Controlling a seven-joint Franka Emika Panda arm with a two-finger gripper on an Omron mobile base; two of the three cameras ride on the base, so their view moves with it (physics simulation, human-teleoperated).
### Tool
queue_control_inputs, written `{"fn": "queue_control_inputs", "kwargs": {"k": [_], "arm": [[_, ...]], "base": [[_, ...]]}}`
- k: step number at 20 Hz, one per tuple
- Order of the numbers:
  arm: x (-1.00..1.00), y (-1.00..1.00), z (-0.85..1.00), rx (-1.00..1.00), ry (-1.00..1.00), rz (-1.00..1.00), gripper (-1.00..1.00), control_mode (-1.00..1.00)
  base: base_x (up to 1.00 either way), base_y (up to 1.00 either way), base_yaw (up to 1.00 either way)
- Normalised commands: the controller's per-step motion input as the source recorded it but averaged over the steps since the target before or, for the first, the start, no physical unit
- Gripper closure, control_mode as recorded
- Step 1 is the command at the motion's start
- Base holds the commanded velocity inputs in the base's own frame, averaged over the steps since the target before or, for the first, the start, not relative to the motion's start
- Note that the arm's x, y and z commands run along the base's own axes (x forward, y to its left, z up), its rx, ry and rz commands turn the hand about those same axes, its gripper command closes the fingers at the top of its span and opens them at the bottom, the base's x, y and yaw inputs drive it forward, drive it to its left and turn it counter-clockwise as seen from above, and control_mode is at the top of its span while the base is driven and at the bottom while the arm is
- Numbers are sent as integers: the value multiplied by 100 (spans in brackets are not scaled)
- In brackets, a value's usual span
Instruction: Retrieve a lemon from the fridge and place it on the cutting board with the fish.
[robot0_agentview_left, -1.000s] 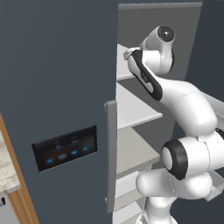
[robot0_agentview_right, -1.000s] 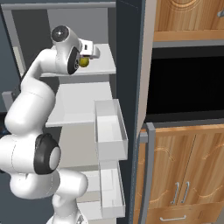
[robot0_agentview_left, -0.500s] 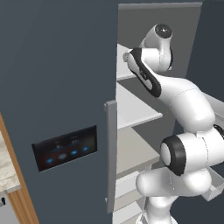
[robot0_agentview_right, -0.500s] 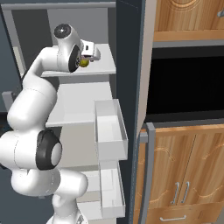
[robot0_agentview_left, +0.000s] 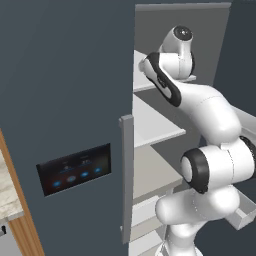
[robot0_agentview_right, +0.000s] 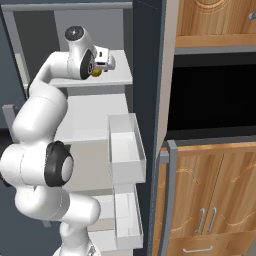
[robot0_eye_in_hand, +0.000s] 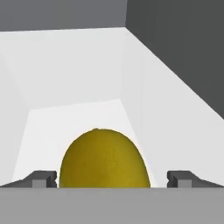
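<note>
The fridge stands with its door swung wide, and my arm reaches onto its top white shelf. There the lemon, round and yellow-green, rests on the shelf. My gripper is open, with one fingertip on each side of the fruit and a gap left between. From the right base view the lemon peeks out just under the gripper. The cutting board and the fish are out of view.
White door bins jut from the fridge door beside my arm. A black oven recess and wooden cabinets lie to the right. A black panel with blue lights, a grey handle and a stone countertop corner are on the left.
The hand has edged further in along the top shelf toward the lemon. The jaws have stayed open and the lemon has not moved.
</note>
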Motion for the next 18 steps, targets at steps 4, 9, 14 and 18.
{"fn": "queue_control_inputs", "kwargs": {"k": [4,9,14,18], "arm": [[9,10,-10,0,6,0,100,-100],[10,4,-4,0,3,0,100,-100],[4,0,0,0,0,0,100,-100],[-52,0,0,1,-5,0,100,-100]], "base": [[0,0,0],[0,0,0],[0,0,0],[0,0,0]]}}
